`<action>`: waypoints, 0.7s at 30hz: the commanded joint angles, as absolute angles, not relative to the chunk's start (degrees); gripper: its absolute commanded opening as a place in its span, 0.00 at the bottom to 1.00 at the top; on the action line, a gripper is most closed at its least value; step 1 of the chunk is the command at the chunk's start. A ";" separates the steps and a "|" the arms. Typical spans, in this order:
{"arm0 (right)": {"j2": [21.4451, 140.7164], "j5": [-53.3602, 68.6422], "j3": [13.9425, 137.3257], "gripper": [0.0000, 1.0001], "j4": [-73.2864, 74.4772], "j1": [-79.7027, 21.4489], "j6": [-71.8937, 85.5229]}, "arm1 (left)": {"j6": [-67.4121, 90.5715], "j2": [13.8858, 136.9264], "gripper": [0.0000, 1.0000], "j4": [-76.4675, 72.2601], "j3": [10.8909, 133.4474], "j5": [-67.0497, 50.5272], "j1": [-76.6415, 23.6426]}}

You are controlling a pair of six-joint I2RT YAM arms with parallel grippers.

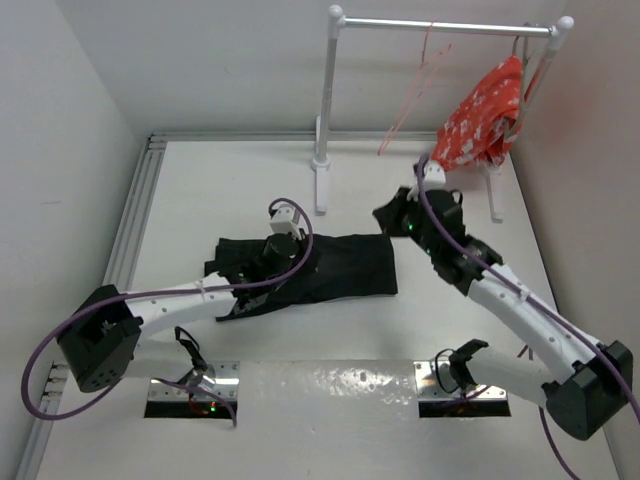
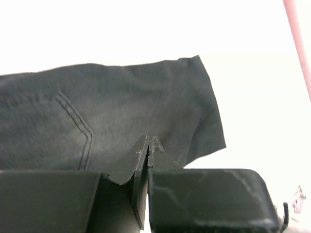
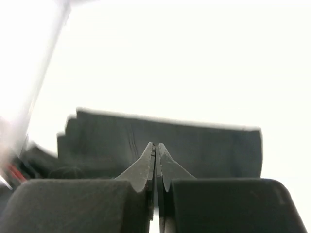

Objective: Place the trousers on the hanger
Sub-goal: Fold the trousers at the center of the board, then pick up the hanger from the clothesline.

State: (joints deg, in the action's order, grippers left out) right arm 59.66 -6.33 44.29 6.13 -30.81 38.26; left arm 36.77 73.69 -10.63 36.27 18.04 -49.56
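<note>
The black trousers (image 1: 340, 268) lie folded flat on the white table (image 1: 230, 190). My left gripper (image 1: 275, 258) is above their middle. Its jaws are shut with nothing visible between them (image 2: 148, 141), and the cloth with a pocket seam (image 2: 121, 111) stretches ahead of the tips. My right gripper (image 1: 387, 215) sits by the trousers' far right corner. It is also shut and empty (image 3: 155, 144), with the trousers (image 3: 194, 145) just beyond it. The thin pink hanger (image 1: 415, 95) hangs from the rail at the back.
A white rail stand (image 1: 330, 110) rises at the back of the table. A red-and-white patterned cloth (image 1: 482, 112) hangs at its right end. Walls close in on the left and right. A pink strip (image 2: 296, 39) crosses the right edge of the left wrist view.
</note>
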 commanded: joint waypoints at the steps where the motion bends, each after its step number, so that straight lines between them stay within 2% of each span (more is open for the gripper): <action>1: 64.32 -18.09 56.64 0.00 8.70 -29.37 33.40 | 32.70 71.99 0.00 -9.84 37.18 21.53 -49.92; 4: 73.45 -21.27 68.93 0.01 11.50 -25.95 33.84 | 31.20 70.85 0.00 -12.82 34.99 21.01 -49.83; 5: 75.91 -22.14 72.13 0.06 13.60 -25.41 33.84 | 30.42 70.49 0.00 -13.09 34.72 20.92 -49.92; 6: 80.90 -23.71 75.64 0.14 14.93 -24.88 33.92 | 30.06 69.62 0.00 -13.10 34.46 20.92 -49.92; 7: 83.21 -23.82 81.59 0.32 16.07 -23.74 33.84 | 29.71 69.17 0.00 -12.66 34.37 21.00 -49.92; 10: 90.69 -21.46 90.24 0.51 18.54 -20.93 34.88 | 29.44 67.15 0.00 -12.57 33.58 21.01 -49.92; 16: 103.68 -9.51 103.69 0.51 21.87 -14.68 40.15 | 29.79 66.97 0.00 -13.09 33.40 19.08 -49.92; 18: 106.68 -8.01 107.74 0.46 23.20 -13.71 40.69 | 29.79 67.24 0.00 -13.10 33.40 18.63 -49.83; 19: 108.18 -7.30 107.84 0.40 22.51 -13.54 40.43 | 29.79 67.24 0.00 -13.18 33.40 18.37 -49.92; 21: 108.19 -6.77 106.19 0.34 19.44 -13.19 40.52 | 29.79 67.24 0.00 -13.27 33.49 18.28 -49.83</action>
